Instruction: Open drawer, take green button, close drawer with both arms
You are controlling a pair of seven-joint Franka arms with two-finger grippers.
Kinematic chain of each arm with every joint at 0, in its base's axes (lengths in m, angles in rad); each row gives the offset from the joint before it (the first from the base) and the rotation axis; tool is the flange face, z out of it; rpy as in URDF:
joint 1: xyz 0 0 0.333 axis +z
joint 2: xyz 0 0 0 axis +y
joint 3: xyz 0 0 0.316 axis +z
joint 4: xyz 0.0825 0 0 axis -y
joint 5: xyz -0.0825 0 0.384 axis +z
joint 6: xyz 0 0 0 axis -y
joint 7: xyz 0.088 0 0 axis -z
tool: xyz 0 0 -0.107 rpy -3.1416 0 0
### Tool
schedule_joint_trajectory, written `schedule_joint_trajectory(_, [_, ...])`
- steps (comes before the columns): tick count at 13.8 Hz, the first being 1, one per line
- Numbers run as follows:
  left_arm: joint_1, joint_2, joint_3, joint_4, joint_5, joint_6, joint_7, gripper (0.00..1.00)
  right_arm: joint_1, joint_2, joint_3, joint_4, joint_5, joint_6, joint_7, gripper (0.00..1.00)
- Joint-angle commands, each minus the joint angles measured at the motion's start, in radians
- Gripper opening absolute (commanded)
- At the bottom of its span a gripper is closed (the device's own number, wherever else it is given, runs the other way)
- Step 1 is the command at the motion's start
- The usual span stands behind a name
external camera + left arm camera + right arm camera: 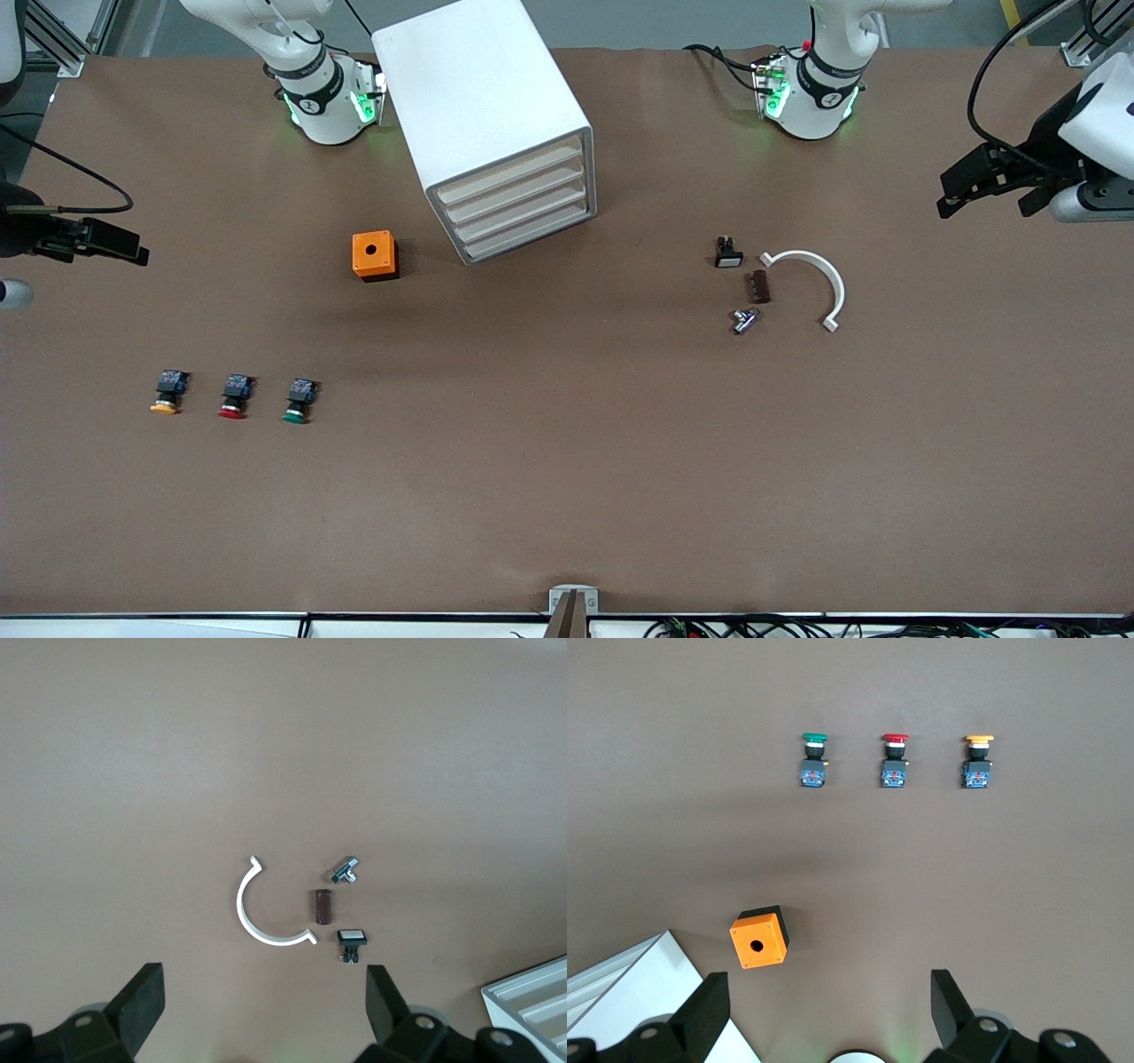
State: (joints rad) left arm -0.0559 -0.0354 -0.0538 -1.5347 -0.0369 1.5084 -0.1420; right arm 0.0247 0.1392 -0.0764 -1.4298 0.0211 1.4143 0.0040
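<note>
The right gripper (pixel 133 252) hangs high over the table's edge at the right arm's end, well apart from the cabinet (pixel 496 133), its jaws spread wide and empty – a waiting pose, by the look of it, with nothing yet begun. Three push buttons lie in a tidy row on the table (pixel 567 487), nearer the front camera than the cabinet and toward the right arm's end: the orange-yellow-capped one (pixel 167 392), the red-capped one (pixel 235 395) and then the button (pixel 299 400) with the green cap, closest of the three to the cabinet – it sits out on the bare table rather than in any drawer. The even spacing reads as deliberate laying out. An orange box (pixel 375 255) with a round hole in its top stands just beside the cabinet's front corner. The cabinet is set at an angle, all four drawers shut, so the drawer (pixel 523 226) is still to be opened. Toward the left arm's end lie a small white-faced switch (pixel 728 253), a brown block (pixel 759 287), a metal fitting (pixel 743 320) and a white half-ring (pixel 815 283), grouped close. The left gripper (pixel 997 182) hangs over that end, jaws likewise wide apart and holding nothing. No readable writing shows on anything.
</note>
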Motion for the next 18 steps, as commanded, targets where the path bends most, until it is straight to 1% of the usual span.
schedule_joint_trajectory(1, [0.050,-0.023,-0.032,-0.021,0.008,-0.007,0.018,1.00,0.004,-0.010,-0.002,0.012,-0.006,-0.015,0.001,1.00])
schedule_joint_trajectory(2, [0.066,-0.023,-0.035,-0.016,0.008,-0.007,0.019,1.00,0.001,-0.020,-0.003,0.014,-0.007,-0.021,-0.002,1.00])
schedule_joint_trajectory(8, [0.068,-0.021,-0.035,-0.016,0.017,-0.013,0.019,1.00,0.006,-0.021,0.001,0.029,-0.004,-0.018,-0.007,1.00])
schedule_joint_trajectory(9, [0.068,-0.021,-0.037,-0.016,0.035,-0.020,0.019,1.00,0.006,-0.021,0.003,0.029,-0.003,-0.017,-0.007,1.00])
schedule_joint_trajectory(11, [0.068,-0.023,-0.037,-0.018,0.035,-0.045,0.018,1.00,0.009,-0.021,0.004,0.029,-0.003,-0.015,-0.009,1.00])
schedule_joint_trajectory(18, [0.068,-0.009,-0.029,0.010,0.037,-0.060,-0.002,1.00,0.023,-0.020,0.007,0.029,-0.007,-0.006,-0.010,1.00])
